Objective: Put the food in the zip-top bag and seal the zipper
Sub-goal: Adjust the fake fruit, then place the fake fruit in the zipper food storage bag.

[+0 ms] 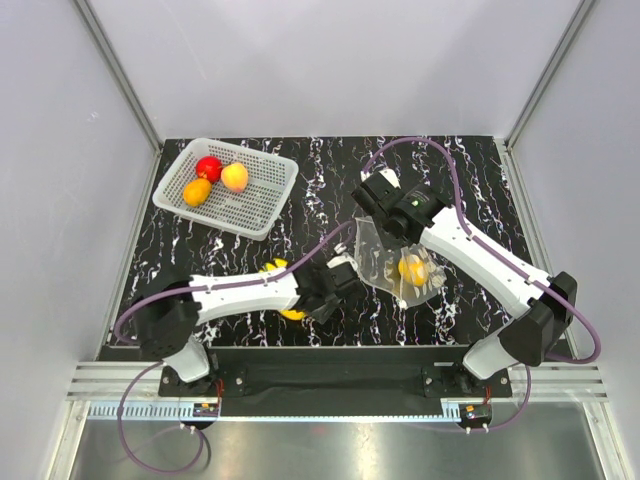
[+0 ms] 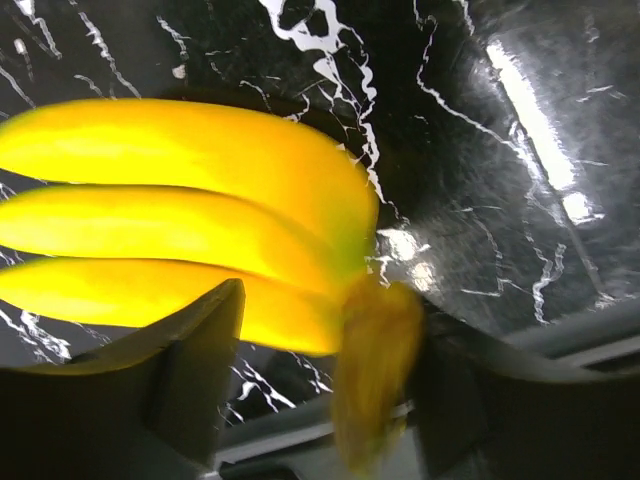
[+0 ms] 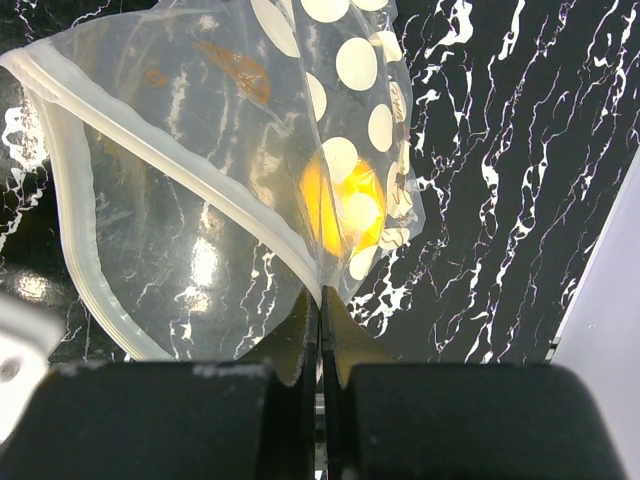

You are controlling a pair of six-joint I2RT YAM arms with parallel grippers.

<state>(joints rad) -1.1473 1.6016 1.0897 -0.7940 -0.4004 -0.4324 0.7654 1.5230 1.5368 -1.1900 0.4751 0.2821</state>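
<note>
Left tool (image 2: 340, 325) open, fingers either side of the bananas' (image 2: 180, 200) stem, near-centre of bench (image 1: 320, 190). Right tool (image 3: 320, 310) clamped on zip-top bag (image 3: 190, 230) edge, centre-right. Round fruits (image 1: 234, 177) in basket (image 1: 255, 205), far left.

A red fruit (image 1: 208, 167), an orange fruit (image 1: 197, 191) and a yellow-pink fruit (image 1: 234, 177) sit in the white basket (image 1: 255, 208). The clear bag (image 1: 375, 250) holds something yellow. The bananas (image 1: 277, 266) peek out under the left arm (image 1: 245, 292).
</note>
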